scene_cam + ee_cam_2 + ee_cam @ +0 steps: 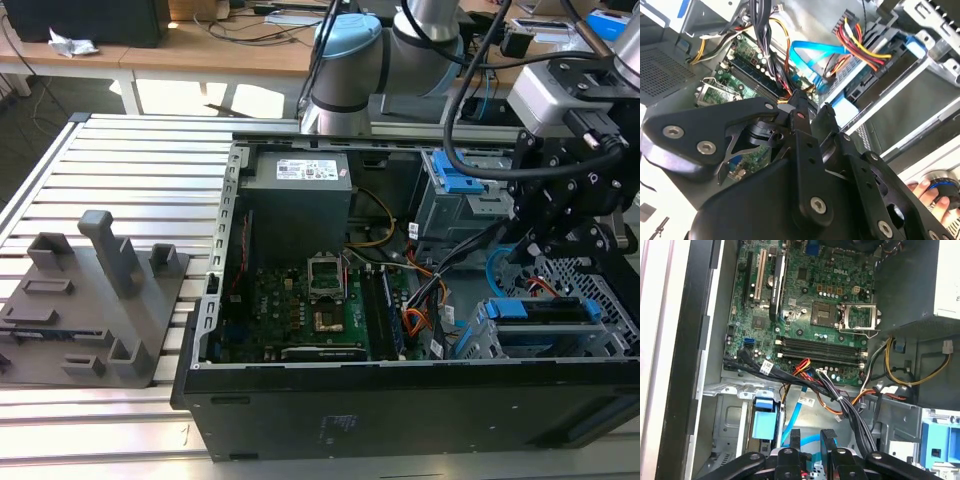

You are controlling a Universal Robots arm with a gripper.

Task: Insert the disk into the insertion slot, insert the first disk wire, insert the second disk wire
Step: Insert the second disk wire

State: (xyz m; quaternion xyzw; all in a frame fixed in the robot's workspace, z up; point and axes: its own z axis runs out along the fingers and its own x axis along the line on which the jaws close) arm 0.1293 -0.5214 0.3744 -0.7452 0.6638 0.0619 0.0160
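Closest to the lens are the black link arms of my claw [813, 100], its two fingers [801, 107] standing apart and clamped on nothing. The second disk wire [815, 48], a thin, flat, bright blue ribbon, loops just beyond the fingertips in the second wrist view. In the first wrist view a stretch of it crosses the gap between them, and I cannot tell whether it touches either finger. Just beside the claw, the disk [540, 309] sits in the insertion slot [590, 285], a light grey perforated cage at the exterior view's right inside the open computer case [300, 400]. Its bright blue carrier shows at the cage's mouth. An orange-yellow-black wire bundle [860, 47] runs near the blue ribbon.
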